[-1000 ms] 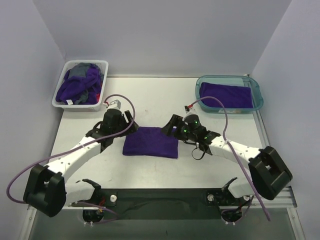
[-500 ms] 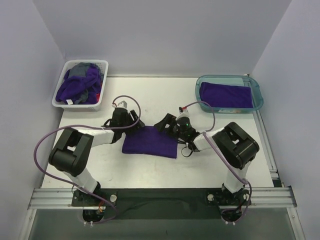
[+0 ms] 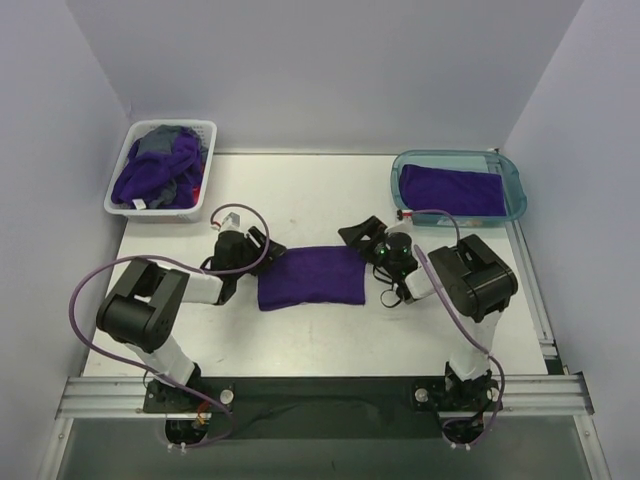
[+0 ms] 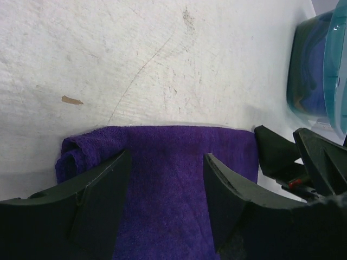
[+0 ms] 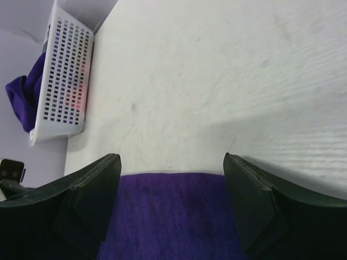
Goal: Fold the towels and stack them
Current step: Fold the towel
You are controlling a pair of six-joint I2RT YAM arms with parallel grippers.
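White, scuffed table (image 3: 300, 200) carries one folded purple towel (image 3: 312, 277) lying flat mid-surface, a white slotted basket (image 3: 155, 214) well apart to the towel's far left, and a translucent teal tray (image 3: 450, 221) well apart to its far right.

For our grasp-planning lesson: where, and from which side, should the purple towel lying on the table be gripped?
Probably the towel's far edge, near both corners, from above: it lies flat, so only edges offer a lip. Its rolled left end is thickest.
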